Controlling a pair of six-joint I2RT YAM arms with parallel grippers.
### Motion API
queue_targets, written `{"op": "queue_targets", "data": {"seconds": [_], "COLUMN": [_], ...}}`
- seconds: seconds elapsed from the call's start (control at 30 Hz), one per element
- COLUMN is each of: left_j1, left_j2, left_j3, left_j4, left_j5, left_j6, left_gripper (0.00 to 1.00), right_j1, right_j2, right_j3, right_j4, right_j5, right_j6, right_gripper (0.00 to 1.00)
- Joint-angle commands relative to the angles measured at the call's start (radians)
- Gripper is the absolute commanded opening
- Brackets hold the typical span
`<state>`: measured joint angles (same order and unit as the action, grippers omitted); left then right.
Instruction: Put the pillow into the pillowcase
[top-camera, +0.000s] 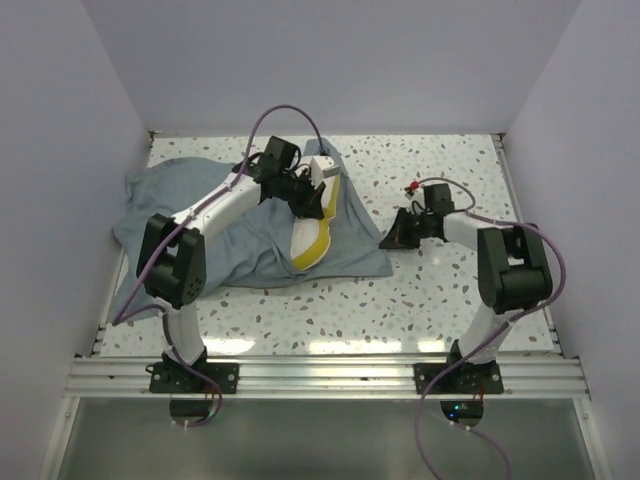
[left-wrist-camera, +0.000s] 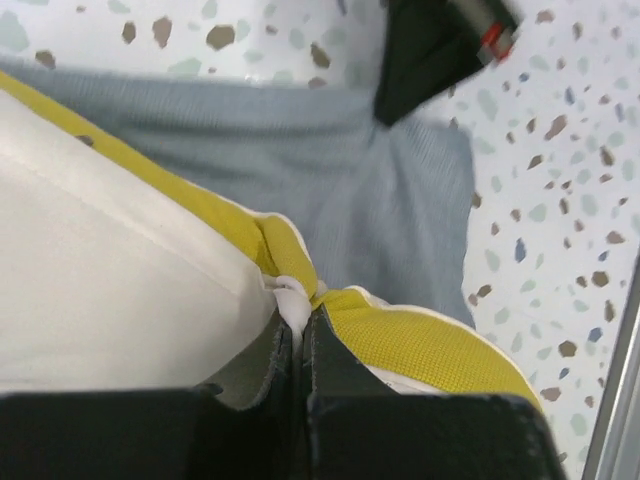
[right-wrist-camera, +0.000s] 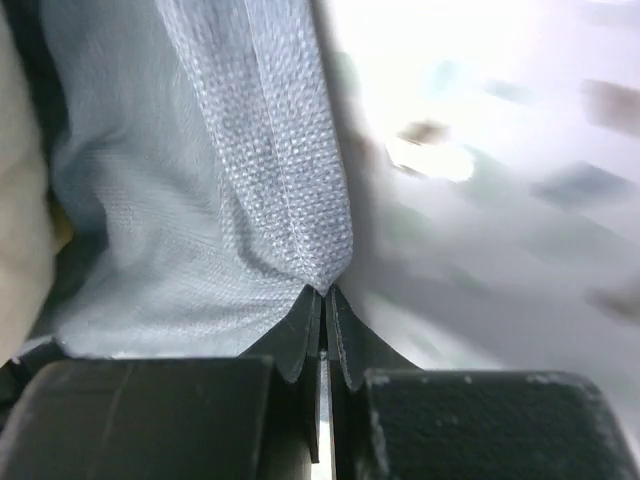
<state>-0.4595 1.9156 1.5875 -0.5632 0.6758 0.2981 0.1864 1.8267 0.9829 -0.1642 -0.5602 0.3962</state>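
Pillow (top-camera: 312, 238): centre of the overhead view, on top of the grey-blue cloth. It is tipped up on its side, with the cream face and bright yellow edge both showing.
Pillowcase (top-camera: 240, 250): spread wrinkled across the left and middle of the speckled table (top-camera: 440, 290), grey-blue face up. Its lower right corner reaches out toward the right of the frame.
Left gripper (top-camera: 308, 200): down on the pillow's upper half in the overhead view. On its own wrist camera the left gripper (left-wrist-camera: 303, 320) has both fingers pressed together on a pinch of the yellow edge, where the seam bunches white.
Pillow, close up (left-wrist-camera: 100, 280): fills the left of that wrist view. The pillowcase (left-wrist-camera: 400, 200) lies flat beyond it and the table (left-wrist-camera: 560, 200) shows at the right.
Right gripper (top-camera: 397, 233): right of centre overhead, sitting at the cloth's lower right corner. It also pokes in, black with a red fleck, at the top of the left wrist view (left-wrist-camera: 430, 50).
Right gripper, own camera (right-wrist-camera: 322, 300): fingers closed tight on a corner of the pillowcase (right-wrist-camera: 200, 200), whose hemmed fold rises from the tips.
Opening: I can't tell whether any of the pillow is inside the cloth.
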Motion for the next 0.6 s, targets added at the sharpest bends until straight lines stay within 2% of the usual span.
{"op": "queue_targets", "data": {"seconds": [0.0, 0.1, 0.17, 0.3, 0.37, 0.4, 0.43, 0.5, 0.53, 0.57], "left_j1": [0.009, 0.010, 0.007, -0.013, -0.042, -0.060, -0.067, -0.070, -0.071, -0.071], "left_j2": [-0.066, -0.070, -0.073, -0.052, -0.064, -0.075, -0.102, -0.127, -0.141, -0.148], "left_j3": [-0.067, -0.188, -0.260, -0.279, -0.300, -0.323, -0.334, -0.356, -0.357, -0.362], "left_j4": [-0.125, -0.141, -0.124, -0.170, -0.191, -0.201, -0.214, -0.242, -0.294, -0.309], "left_j5": [-0.225, -0.390, -0.424, -0.325, -0.274, -0.222, -0.191, -0.095, -0.067, -0.053], "left_j6": [0.136, 0.231, 0.260, 0.282, 0.332, 0.358, 0.407, 0.456, 0.520, 0.542], "left_gripper": [0.00, 0.00, 0.00, 0.00, 0.00, 0.00, 0.00, 0.04, 0.06, 0.09], "right_j1": [-0.123, -0.183, -0.183, -0.157, -0.151, -0.153, -0.157, -0.171, -0.173, -0.170], "right_j2": [-0.157, -0.289, -0.372, -0.448, -0.419, -0.396, -0.371, -0.302, -0.281, -0.262], "right_j3": [-0.038, -0.076, -0.122, -0.196, -0.169, -0.138, -0.068, -0.004, 0.046, 0.068], "right_j4": [-0.142, -0.239, -0.299, -0.343, -0.382, -0.411, -0.431, -0.396, -0.364, -0.280], "right_j5": [0.011, -0.055, -0.087, -0.245, -0.265, -0.257, -0.222, -0.163, -0.115, -0.084], "right_j6": [-0.112, -0.176, -0.203, -0.253, -0.275, -0.317, -0.329, -0.288, -0.269, -0.249], "right_gripper": [0.00, 0.00, 0.00, 0.00, 0.00, 0.05, 0.26, 0.49, 0.66, 0.74]}}
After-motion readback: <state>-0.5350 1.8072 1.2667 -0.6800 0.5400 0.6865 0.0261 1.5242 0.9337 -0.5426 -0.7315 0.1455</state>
